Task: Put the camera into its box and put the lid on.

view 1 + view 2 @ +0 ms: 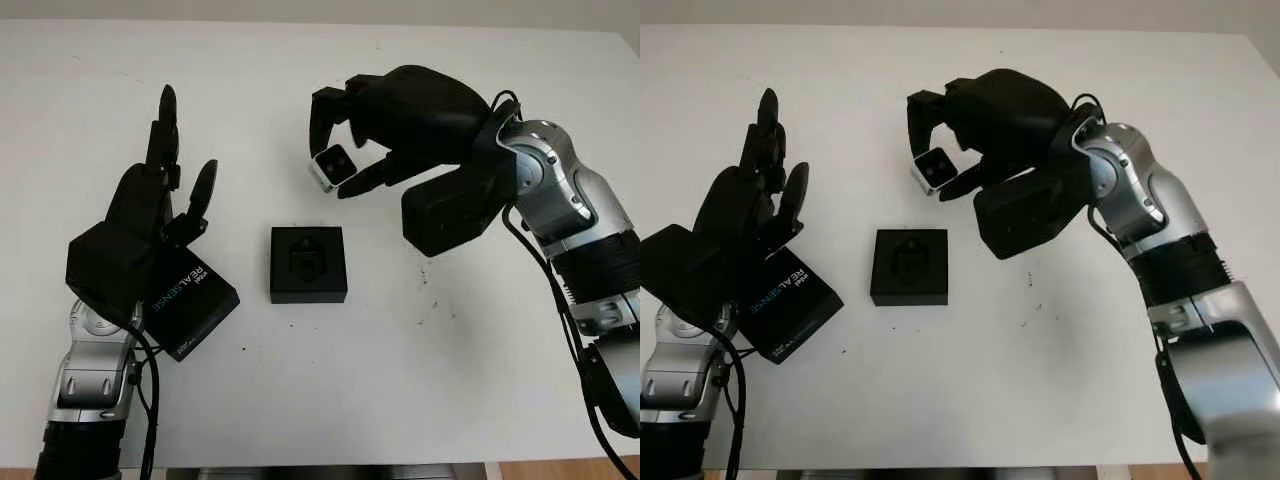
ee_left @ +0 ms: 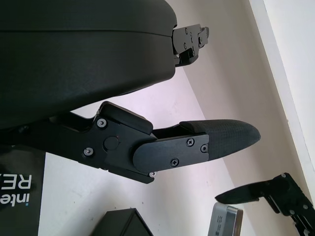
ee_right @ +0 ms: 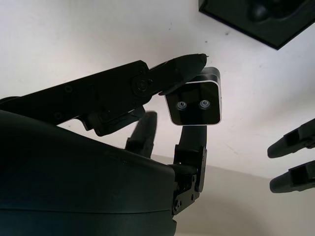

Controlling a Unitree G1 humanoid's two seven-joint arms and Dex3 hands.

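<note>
On table (image 1: pixel 420 380), one box (image 1: pixel 308 264)

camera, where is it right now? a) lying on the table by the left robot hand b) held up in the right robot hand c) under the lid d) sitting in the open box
b: the camera is pinched in the fingers of the right robot hand, above the table and beyond the open box, which has nothing in it.

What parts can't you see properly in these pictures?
- Lid: the left hand hovers above it and covers part of its print in the left eye view.
- Camera: its back is hidden by the right hand's fingers in the right wrist view.
- Box: cut off by the right wrist picture's edge.
</note>
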